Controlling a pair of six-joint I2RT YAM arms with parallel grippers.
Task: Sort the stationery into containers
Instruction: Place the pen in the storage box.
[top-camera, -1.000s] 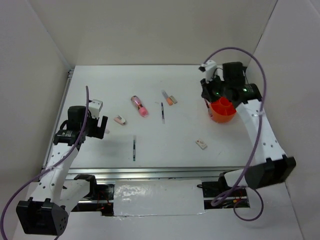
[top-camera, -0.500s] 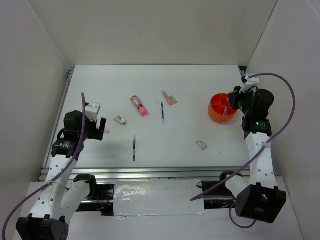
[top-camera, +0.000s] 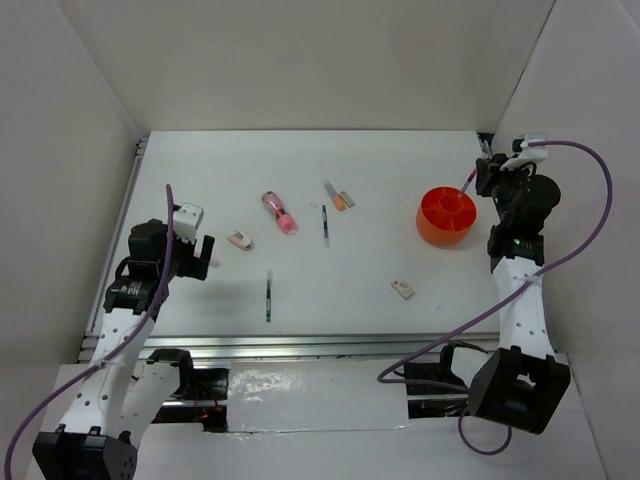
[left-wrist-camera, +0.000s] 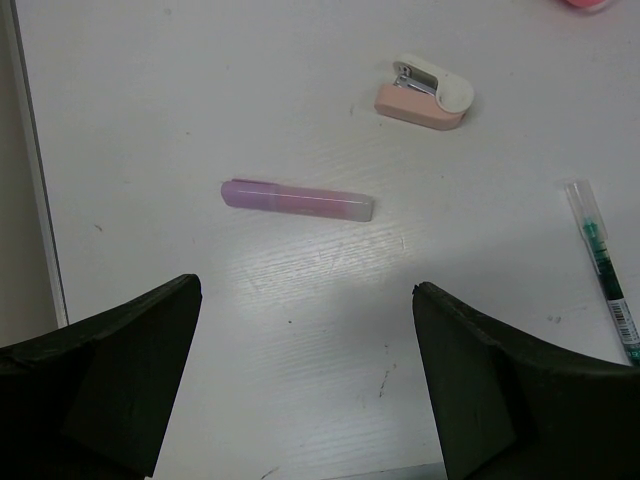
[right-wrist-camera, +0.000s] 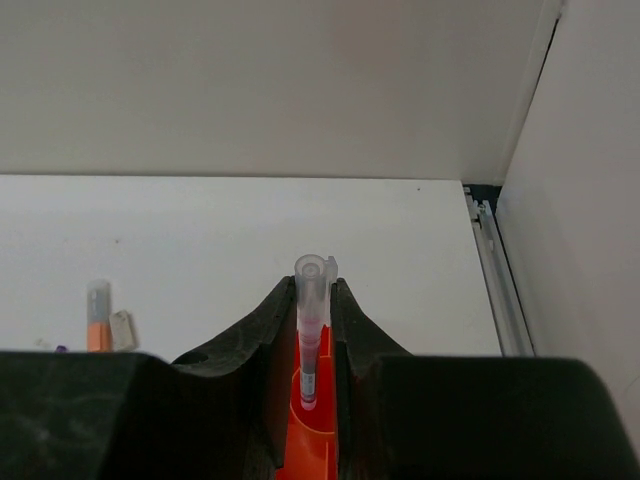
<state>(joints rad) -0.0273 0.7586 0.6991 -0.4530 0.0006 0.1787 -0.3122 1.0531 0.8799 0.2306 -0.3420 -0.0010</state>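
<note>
Red-white pen (right-wrist-camera: 311, 350): gripped tight in right hand (right-wrist-camera: 313, 300); long axis ran across the fingers, clear cap pointing up, other end toward orange tub (top-camera: 430, 228).
Lilac pen (left-wrist-camera: 296, 200): flat on worktop (left-wrist-camera: 150, 100), lying crosswise beneath left hand (left-wrist-camera: 305, 290), which was spread wide and empty.

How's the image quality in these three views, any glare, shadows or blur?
Top external: even, soft light, only a faint shadow on the table beside the left gripper. Left wrist: lilac pen sharp, mild sheen below it. Right wrist: right gripper nearly black, red-white pen in it clear.
</note>
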